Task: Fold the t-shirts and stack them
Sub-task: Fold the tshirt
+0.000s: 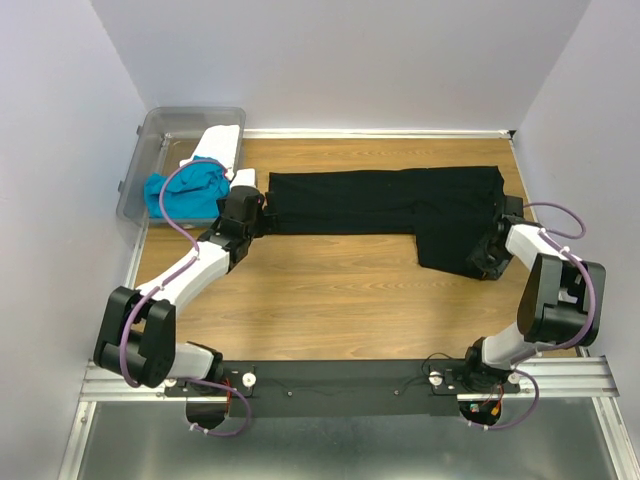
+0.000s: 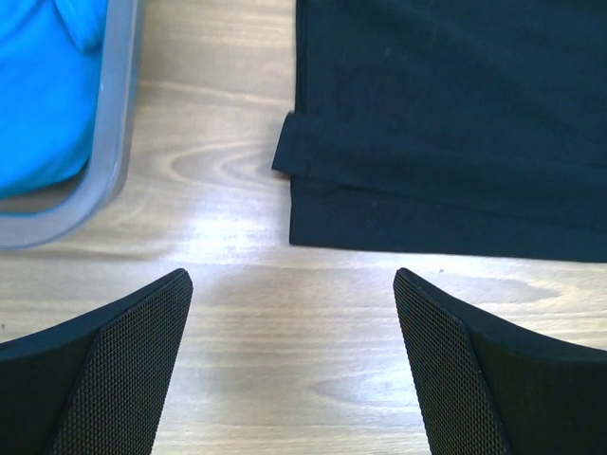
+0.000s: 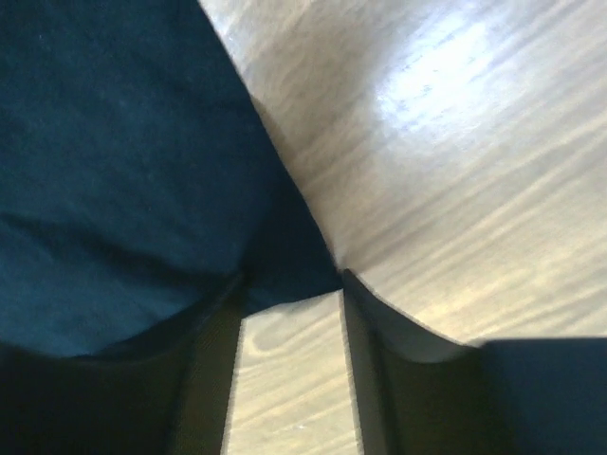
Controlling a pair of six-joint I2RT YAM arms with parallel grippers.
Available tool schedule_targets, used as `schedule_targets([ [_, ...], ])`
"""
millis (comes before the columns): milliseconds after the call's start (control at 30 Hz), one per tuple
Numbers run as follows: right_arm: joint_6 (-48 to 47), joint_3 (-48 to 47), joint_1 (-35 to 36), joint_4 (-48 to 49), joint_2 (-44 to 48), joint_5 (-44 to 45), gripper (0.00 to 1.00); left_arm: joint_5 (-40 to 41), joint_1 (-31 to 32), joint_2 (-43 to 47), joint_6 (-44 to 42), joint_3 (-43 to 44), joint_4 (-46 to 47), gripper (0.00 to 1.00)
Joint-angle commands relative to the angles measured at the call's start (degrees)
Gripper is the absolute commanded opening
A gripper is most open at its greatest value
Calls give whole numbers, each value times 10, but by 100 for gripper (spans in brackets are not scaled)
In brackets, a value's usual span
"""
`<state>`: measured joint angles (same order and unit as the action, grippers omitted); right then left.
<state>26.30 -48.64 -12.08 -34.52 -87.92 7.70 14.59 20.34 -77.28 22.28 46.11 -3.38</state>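
The black t-shirt lies as a long band across the far half of the table, with a flap hanging toward the front at its right end. My left gripper is open and empty, just off the shirt's left end; in the left wrist view the shirt's hem corner lies ahead of its fingers. My right gripper is at the flap's front right corner. Its jaws stand partly apart, with the black cloth reaching between the fingertips. The turquoise t-shirt and the white t-shirt lie in the bin.
The clear plastic bin stands at the far left corner; its grey rim shows left of my left gripper. Walls close in the left, back and right sides. Bare wood table lies in front of the shirt.
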Motion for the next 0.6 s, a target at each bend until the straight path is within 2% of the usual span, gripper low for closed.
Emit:
schedule_targets([
  [0,8,11,3,41,-25,-7,46,21,3,-3,-4,0,46,94],
  [300,2,-8,6,53,-41,-28,6,21,3,-8,-8,6,56,94],
  [433,10,-57,7,53,-29,-74,2,18,3,-11,-9,7,57,94],
  [567,19,-145,9,57,-68,-105,1,20,3,-13,-9,7,57,94],
])
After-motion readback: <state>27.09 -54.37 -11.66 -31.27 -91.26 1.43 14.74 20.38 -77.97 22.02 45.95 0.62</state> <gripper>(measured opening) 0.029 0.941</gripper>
